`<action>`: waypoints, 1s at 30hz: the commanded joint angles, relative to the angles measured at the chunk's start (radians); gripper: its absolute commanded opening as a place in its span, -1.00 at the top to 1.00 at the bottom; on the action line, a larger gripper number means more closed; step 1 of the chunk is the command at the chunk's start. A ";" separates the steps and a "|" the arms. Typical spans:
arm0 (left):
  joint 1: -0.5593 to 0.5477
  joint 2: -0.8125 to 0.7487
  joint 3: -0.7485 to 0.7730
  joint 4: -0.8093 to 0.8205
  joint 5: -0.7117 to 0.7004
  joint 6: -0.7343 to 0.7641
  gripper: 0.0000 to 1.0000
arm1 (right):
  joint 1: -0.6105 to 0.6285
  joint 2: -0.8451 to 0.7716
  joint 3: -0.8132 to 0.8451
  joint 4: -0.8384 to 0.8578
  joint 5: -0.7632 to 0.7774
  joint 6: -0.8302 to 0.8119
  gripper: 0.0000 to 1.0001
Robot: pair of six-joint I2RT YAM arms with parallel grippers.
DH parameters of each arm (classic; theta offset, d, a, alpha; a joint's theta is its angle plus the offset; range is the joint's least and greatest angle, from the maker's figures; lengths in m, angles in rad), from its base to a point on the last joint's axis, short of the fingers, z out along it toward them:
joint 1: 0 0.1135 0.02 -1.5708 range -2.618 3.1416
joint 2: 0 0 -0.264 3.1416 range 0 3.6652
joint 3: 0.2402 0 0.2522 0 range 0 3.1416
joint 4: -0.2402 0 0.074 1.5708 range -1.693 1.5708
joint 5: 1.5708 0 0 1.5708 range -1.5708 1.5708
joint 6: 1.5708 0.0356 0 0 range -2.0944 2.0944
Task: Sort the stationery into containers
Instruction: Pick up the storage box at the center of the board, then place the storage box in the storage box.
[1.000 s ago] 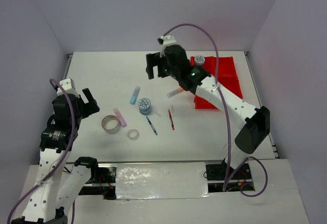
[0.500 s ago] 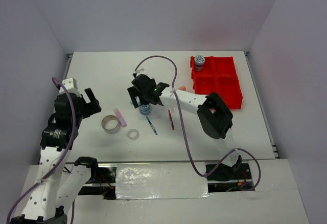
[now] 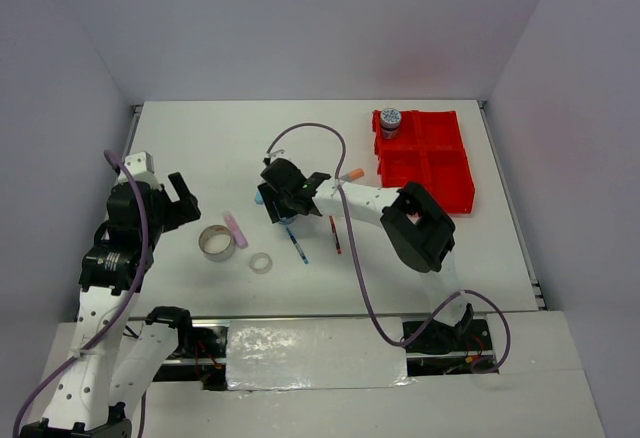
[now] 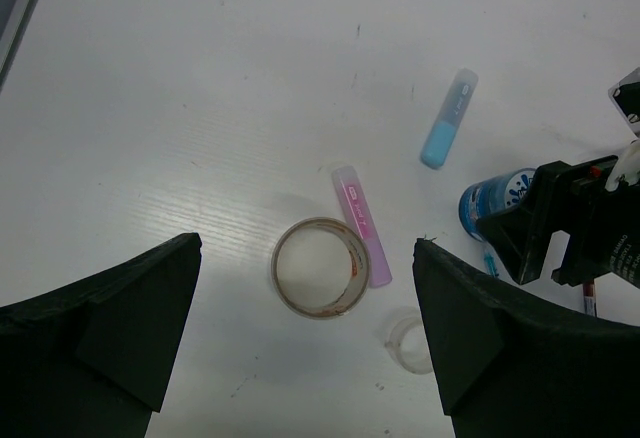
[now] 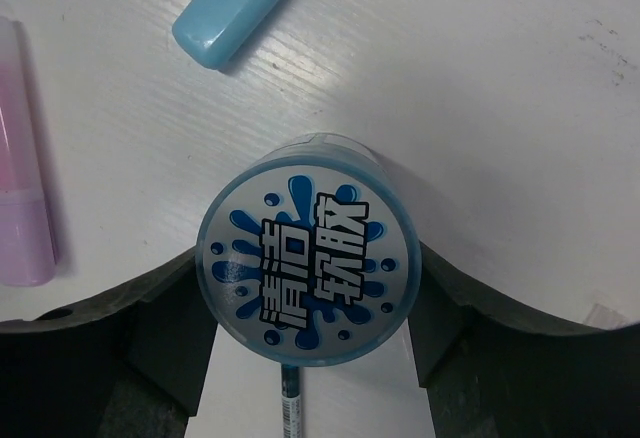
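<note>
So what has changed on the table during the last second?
The right gripper swung from near the red tray leftward and came down around the blue-patterned tub; whether it grips is unclear. The left gripper, the rings, pens and sticks stayed put.

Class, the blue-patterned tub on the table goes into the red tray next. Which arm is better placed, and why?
Right. The right gripper straddles the blue-patterned tub, a finger on each side, and the red tray lies on that arm's side. The left gripper hangs open over the table's left side.
</note>
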 commanded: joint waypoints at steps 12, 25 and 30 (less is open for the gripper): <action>-0.007 -0.014 0.013 0.060 0.050 0.022 -0.99 | -0.010 -0.156 0.052 0.077 0.017 -0.047 0.96; -0.017 -0.021 0.013 0.065 0.064 0.026 -0.99 | -0.538 -0.239 0.171 -0.063 0.083 -0.049 1.00; -0.019 -0.030 0.010 0.068 0.064 0.028 -0.99 | -0.661 -0.190 0.250 -0.051 0.072 -0.087 1.00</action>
